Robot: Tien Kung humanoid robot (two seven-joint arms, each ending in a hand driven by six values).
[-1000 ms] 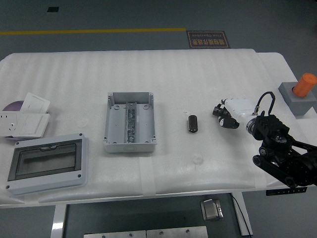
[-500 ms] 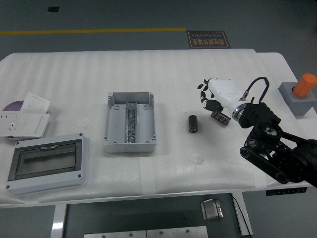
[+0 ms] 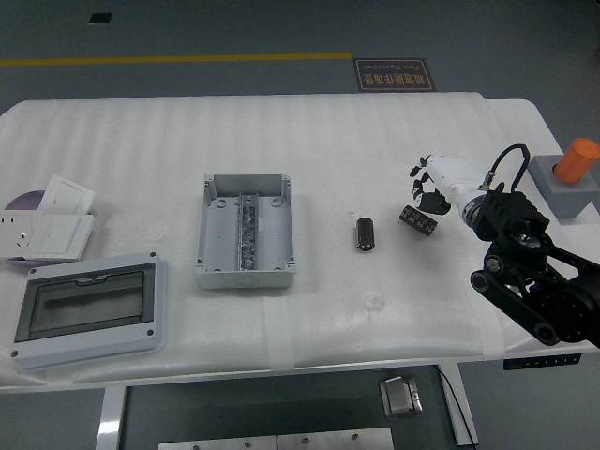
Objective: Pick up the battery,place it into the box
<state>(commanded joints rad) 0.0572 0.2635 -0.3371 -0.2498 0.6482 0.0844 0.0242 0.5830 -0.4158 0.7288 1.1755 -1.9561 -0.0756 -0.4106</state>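
Compared with a second earlier, the right hand (image 3: pixel 427 192) has lifted and drawn slightly back toward the right, so that it now hovers further from the battery (image 3: pixel 364 232); its fingers hang loosely spread and hold nothing. The battery has not moved: it lies flat on the white surface (image 3: pixel 375 141), well apart from the hand and a little to the right of the open grey box (image 3: pixel 246 231). The left hand is out of view. At the left, the clear-lidded enclosure (image 3: pixel 89 310) and the white socket plates (image 3: pixel 49 223) are unchanged, as is the grey block with an orange knob (image 3: pixel 568 178) at the far right. A dark floor sign (image 3: pixel 394 74) beyond the surface carries print too small to read.
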